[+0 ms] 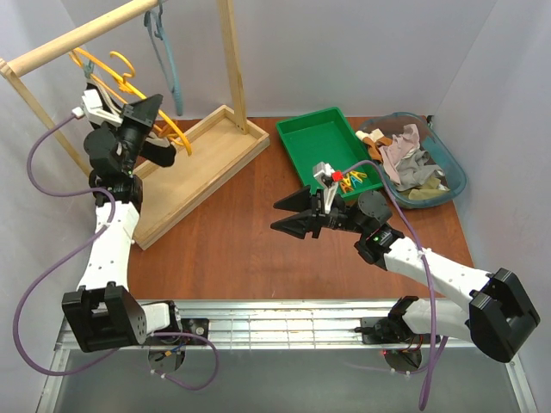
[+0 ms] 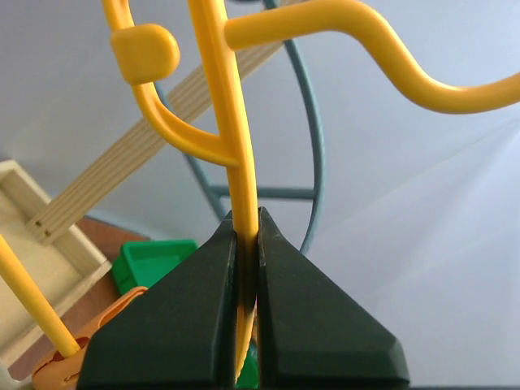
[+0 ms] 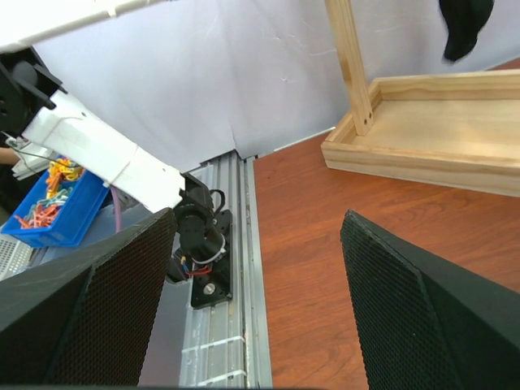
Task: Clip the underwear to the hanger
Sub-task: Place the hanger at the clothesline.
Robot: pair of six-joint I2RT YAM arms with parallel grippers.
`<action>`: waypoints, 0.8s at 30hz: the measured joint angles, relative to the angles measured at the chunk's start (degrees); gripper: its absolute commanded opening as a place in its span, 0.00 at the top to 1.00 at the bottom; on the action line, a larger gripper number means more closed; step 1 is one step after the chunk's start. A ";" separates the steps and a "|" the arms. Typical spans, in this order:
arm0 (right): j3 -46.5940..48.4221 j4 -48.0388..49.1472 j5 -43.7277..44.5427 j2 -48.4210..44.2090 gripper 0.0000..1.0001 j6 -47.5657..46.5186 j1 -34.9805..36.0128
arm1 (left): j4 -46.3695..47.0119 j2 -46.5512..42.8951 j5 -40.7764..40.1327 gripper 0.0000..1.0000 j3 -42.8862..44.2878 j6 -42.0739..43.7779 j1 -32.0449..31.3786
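The yellow-orange hanger (image 2: 223, 97) is held just below the wooden rail (image 1: 86, 36) at the far left. My left gripper (image 1: 155, 107) is raised at the rack and shut on the hanger's thin bar (image 2: 246, 215), which runs up between the fingers. The hanger's lower arm (image 1: 176, 133) sticks out below that gripper. My right gripper (image 1: 275, 216) is open and empty, low over the middle of the table and pointing left; in its wrist view (image 3: 258, 219) nothing lies between the fingers. What is likely the black underwear hangs at the top right of the right wrist view.
A grey-blue hanger (image 1: 168, 60) hangs on the same rail. The rack's wooden base tray (image 1: 202, 163) lies at the left. A green tray (image 1: 314, 142) holds coloured clothespins (image 1: 353, 179). A blue basket (image 1: 456, 172) with a clothes pile (image 1: 409, 159) stands at the far right. A dark shape (image 3: 465, 24), likely the black underwear, hangs above the rack base.
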 measured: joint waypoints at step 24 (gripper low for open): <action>-1.99 -3.74 2.71 -1.60 0.24 -2.89 0.00 | 5.64 16.28 8.00 1.00 19.85 -15.89 8.22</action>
